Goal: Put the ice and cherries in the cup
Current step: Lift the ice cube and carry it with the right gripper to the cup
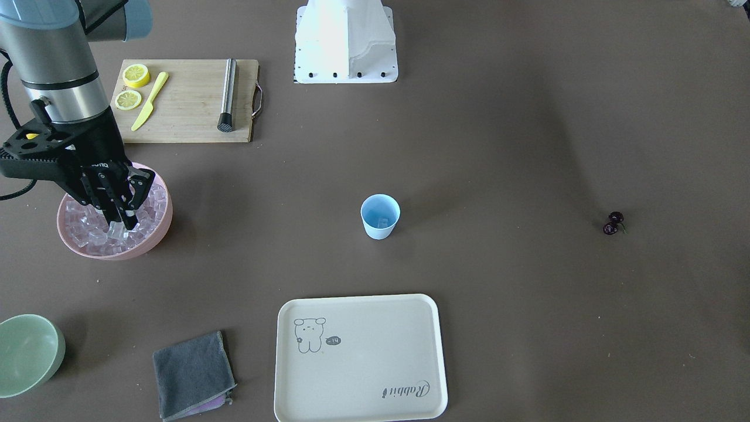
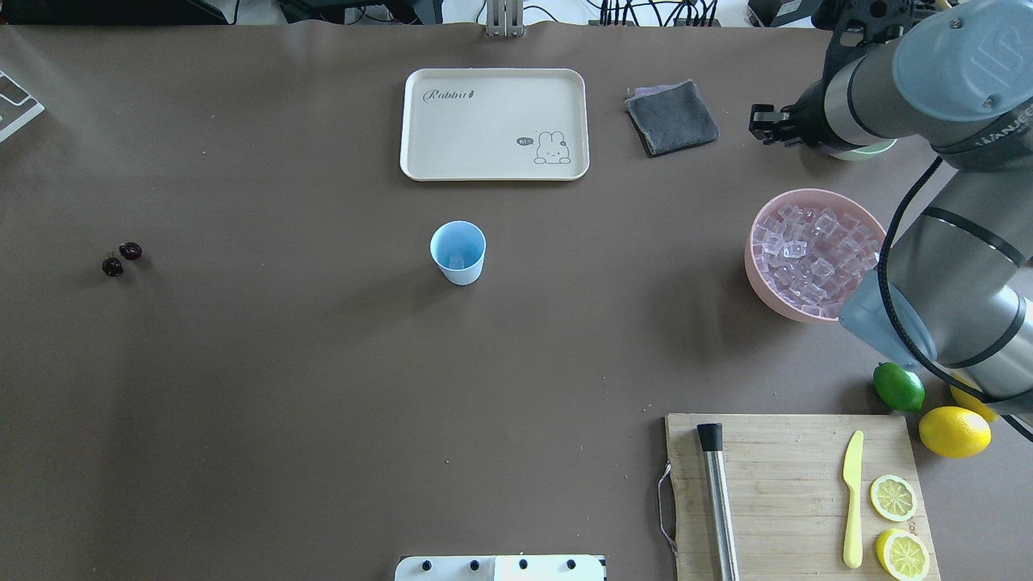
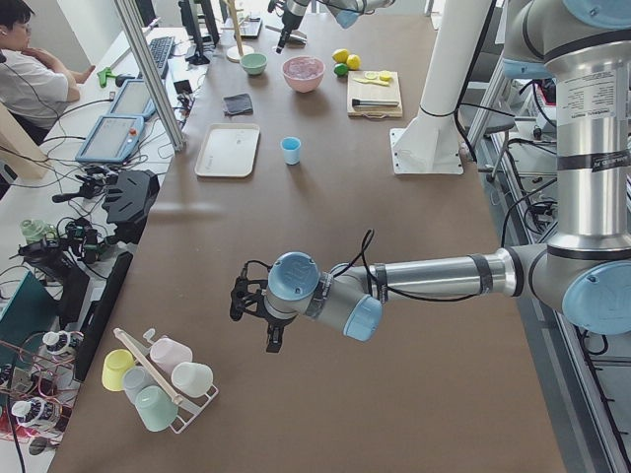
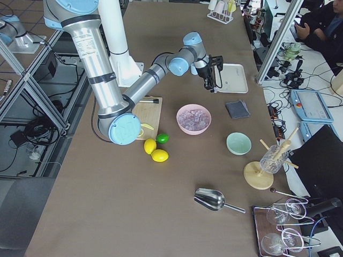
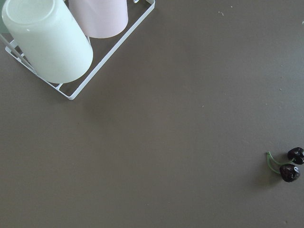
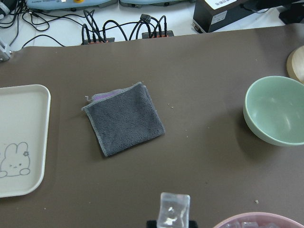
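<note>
The light-blue cup (image 2: 458,252) stands mid-table and also shows in the front view (image 1: 380,217); one clear ice cube lies inside it. The pink bowl (image 2: 754,266) holds many ice cubes (image 2: 815,250). My right gripper (image 1: 120,225) is raised beside the bowl and shut on one ice cube (image 6: 174,210). The dark cherries (image 2: 121,258) lie on the table far from the cup, and at the lower right of the left wrist view (image 5: 289,166). My left gripper (image 3: 271,340) shows only in the left side view, so I cannot tell whether it is open or shut.
A cream tray (image 2: 494,123) and a grey cloth (image 2: 671,117) lie beyond the cup. A green bowl (image 6: 278,111) is near the pink bowl. A cutting board (image 2: 795,496) carries lemon slices, a yellow knife and a metal rod. A lime (image 2: 898,386) and lemons sit beside it. A cup rack (image 5: 71,42) stands near the cherries.
</note>
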You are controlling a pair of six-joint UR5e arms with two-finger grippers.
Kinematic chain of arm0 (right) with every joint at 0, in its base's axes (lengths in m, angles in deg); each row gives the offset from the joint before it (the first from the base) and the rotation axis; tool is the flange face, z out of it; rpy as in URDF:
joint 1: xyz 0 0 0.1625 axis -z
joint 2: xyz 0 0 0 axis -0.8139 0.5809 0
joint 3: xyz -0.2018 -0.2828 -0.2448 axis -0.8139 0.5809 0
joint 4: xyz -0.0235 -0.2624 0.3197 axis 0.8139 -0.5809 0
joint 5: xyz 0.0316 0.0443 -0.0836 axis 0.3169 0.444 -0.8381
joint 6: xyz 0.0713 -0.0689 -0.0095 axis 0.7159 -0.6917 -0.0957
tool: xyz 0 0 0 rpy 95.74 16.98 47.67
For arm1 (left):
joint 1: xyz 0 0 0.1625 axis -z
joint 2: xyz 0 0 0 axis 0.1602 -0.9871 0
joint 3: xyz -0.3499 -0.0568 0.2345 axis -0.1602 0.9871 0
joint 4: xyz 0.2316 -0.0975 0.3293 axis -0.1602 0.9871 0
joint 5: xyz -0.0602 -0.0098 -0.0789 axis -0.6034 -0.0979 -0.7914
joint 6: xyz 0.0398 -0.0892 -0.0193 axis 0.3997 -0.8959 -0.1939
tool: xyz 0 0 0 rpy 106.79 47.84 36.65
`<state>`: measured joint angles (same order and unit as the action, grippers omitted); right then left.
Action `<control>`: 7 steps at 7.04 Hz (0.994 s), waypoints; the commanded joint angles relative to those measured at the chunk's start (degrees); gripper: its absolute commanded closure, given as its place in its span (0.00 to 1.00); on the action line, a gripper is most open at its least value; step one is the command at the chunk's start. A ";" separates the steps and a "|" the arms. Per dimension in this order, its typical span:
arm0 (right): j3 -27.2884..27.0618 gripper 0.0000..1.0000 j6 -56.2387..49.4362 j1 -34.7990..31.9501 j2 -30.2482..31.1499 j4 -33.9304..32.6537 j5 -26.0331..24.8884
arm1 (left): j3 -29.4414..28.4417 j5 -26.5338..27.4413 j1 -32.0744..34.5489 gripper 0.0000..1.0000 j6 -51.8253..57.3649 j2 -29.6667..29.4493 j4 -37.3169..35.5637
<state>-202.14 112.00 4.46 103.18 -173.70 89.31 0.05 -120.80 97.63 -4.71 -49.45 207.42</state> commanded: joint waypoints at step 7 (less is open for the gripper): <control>7.32 1.00 17.58 19.32 -17.19 0.61 -18.08 | 0.46 -0.10 -0.08 0.02 -0.02 -0.03 1.71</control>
<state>-196.66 127.20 20.58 88.54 -173.12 74.93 0.39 -120.83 97.55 -4.73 -49.48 209.06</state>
